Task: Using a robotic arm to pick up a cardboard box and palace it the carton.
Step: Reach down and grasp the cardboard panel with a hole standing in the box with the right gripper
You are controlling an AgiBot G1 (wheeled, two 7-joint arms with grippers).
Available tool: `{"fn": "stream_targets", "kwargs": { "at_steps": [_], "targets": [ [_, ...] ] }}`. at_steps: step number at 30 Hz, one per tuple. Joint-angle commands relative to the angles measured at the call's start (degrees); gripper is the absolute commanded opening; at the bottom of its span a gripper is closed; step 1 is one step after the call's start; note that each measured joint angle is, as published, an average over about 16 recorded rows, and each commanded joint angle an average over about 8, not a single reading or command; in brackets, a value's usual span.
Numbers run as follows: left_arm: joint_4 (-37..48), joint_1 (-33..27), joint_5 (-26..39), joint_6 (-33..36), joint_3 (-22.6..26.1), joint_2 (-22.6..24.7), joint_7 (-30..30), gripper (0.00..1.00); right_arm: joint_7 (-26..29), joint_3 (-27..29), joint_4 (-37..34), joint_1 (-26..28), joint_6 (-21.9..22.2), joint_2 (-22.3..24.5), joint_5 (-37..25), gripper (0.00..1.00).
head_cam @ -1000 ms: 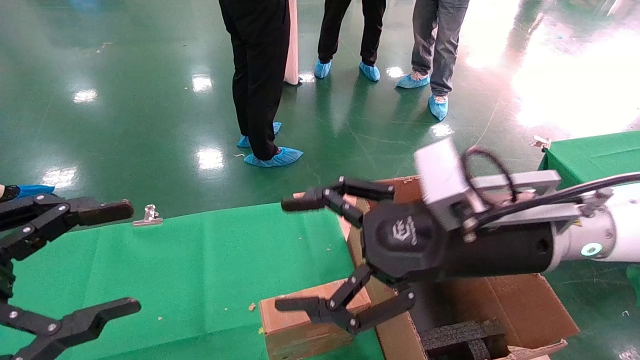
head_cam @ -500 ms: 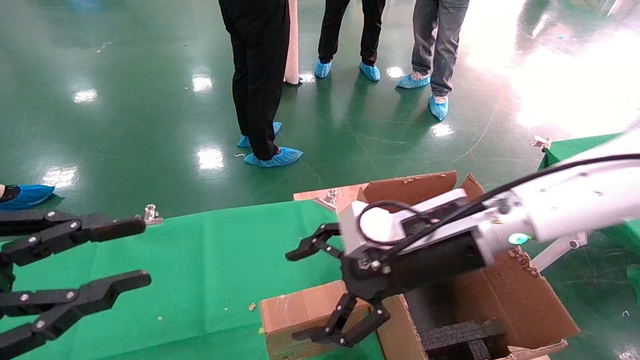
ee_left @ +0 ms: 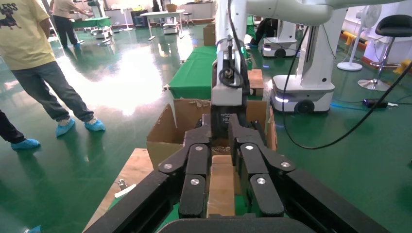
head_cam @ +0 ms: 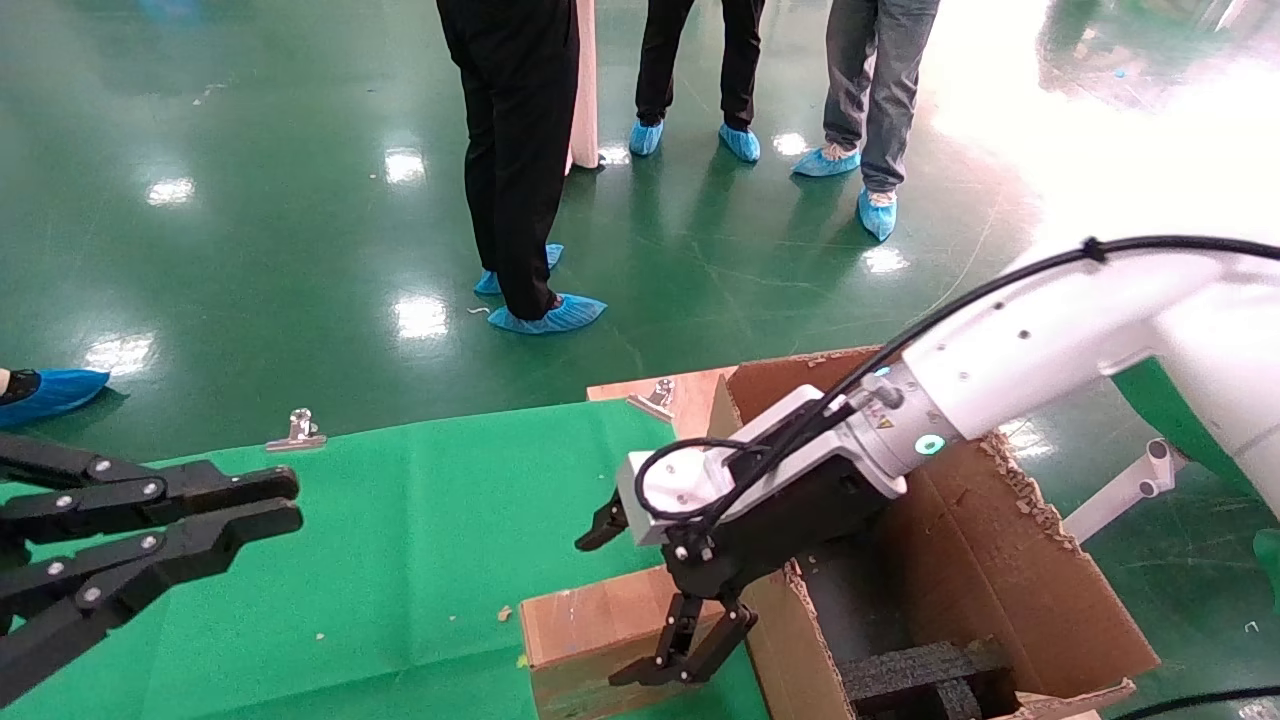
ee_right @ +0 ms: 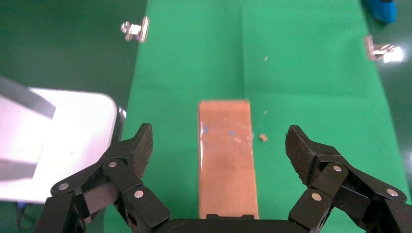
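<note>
The small taped cardboard box (head_cam: pixel 590 620) lies on the green cloth beside the carton (head_cam: pixel 1010 570). It also shows in the right wrist view (ee_right: pixel 226 150) and the left wrist view (ee_left: pixel 221 189). My right gripper (head_cam: pixel 640 595) on the white arm points down just above the box. In the right wrist view (ee_right: pixel 219 145) it is open, with one finger on each side of the box and not touching it. My left gripper (head_cam: pixel 285 503) hovers at the left over the cloth, fingers drawn together and empty; it also shows in the left wrist view (ee_left: pixel 222 127).
Black foam blocks (head_cam: pixel 920 670) lie inside the carton, whose ragged flaps stand up. Metal clips (head_cam: pixel 297 430) (head_cam: pixel 655 397) sit at the cloth's far edge. Three people (head_cam: pixel 520 150) stand on the green floor beyond. A second green table (head_cam: pixel 1160 390) is at the right.
My right arm has swung down and turned, bringing its open gripper from level above the carton's edge to pointing down over the box. My left gripper has closed from wide open.
</note>
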Motion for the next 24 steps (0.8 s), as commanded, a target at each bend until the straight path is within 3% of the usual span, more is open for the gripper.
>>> {"fn": "stream_targets", "kwargs": {
  "at_steps": [1,4,11,12,23,24],
  "targets": [
    [0.0,0.0,0.0,0.0,0.01,0.0,0.0,0.0,-1.47,-3.11,-2.09,1.89,-0.02,-1.11,-0.5,1.0],
    [0.0,0.0,-0.01,-0.01,0.01,-0.01,0.01,0.04,-3.05,-7.91,-4.68,4.58,-0.01,-3.19,-1.39,1.0],
    [0.0,-0.01,-0.02,-0.01,0.03,-0.01,0.02,0.92,-6.48,-17.33,-10.47,9.46,0.22,-8.03,-2.35,1.0],
    [0.0,-0.01,-0.03,-0.02,0.04,-0.02,0.02,1.0,-7.13,-18.43,-11.22,9.96,0.28,-8.69,-2.44,1.0],
    [0.01,-0.01,-0.03,-0.04,0.06,-0.03,0.04,1.0,-14.0,-25.26,-17.59,12.84,1.58,-13.58,-3.4,1.0],
    [0.01,-0.01,-0.03,-0.04,0.06,-0.03,0.04,1.0,-14.3,-25.46,-17.86,12.96,1.69,-13.75,-3.44,0.92]
  ]
}}
